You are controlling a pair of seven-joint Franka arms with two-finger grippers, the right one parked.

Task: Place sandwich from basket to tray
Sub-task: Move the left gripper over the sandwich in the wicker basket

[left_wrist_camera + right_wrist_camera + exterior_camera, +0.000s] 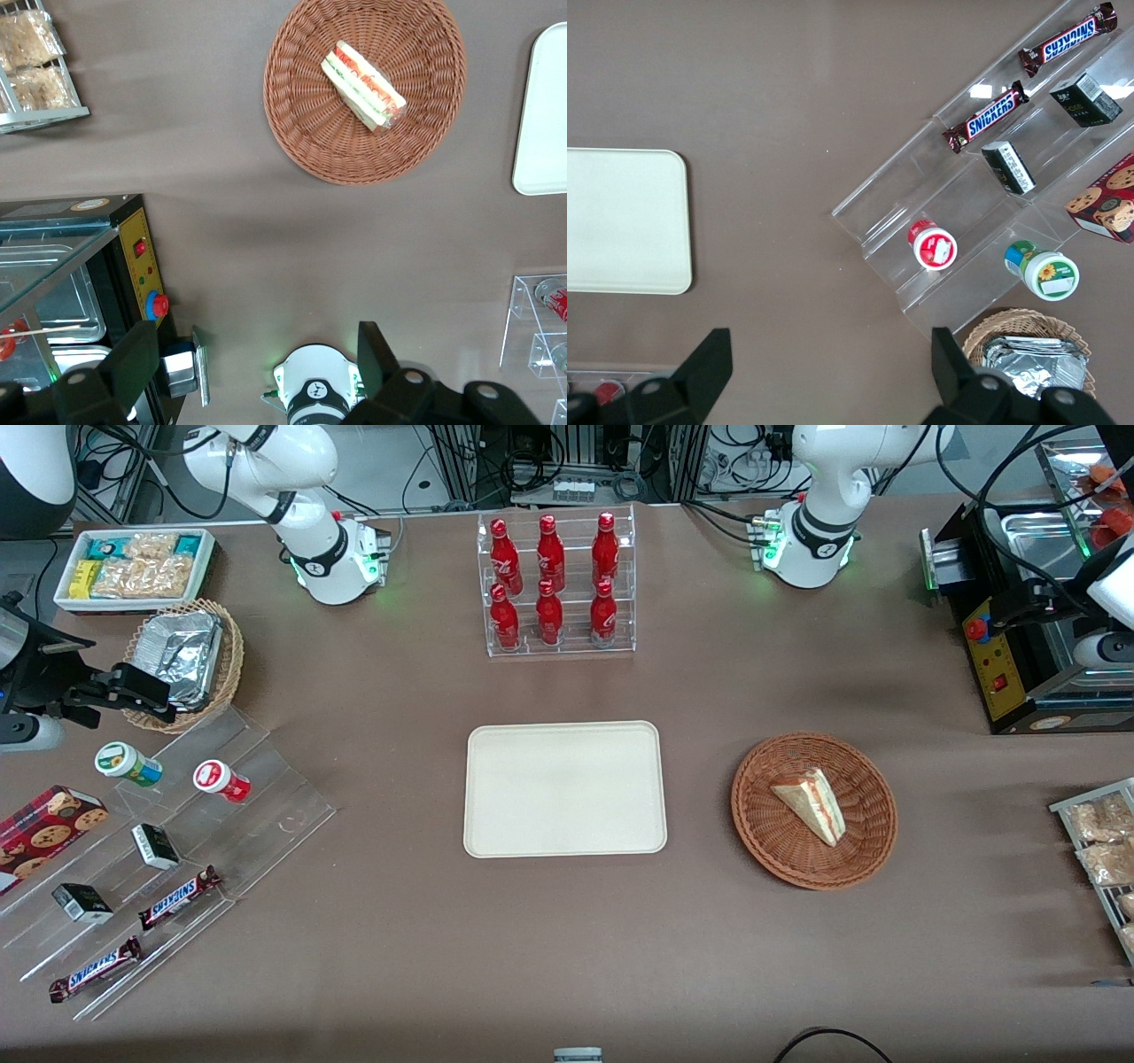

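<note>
The sandwich (811, 804) lay in the basket (760, 828), beside the bare tray (564, 788) on the brown surface (567, 939). The left arm's gripper (252, 365) hung high above the surface, near its own base and farther from the front camera than the basket, fingers spread wide and holding nothing. The soft wedge could, by the look of it, slip or squash under a careless pinch. A rack of red bottles (555, 580) and a black oven (1032, 638) stood well clear of the path.
</note>
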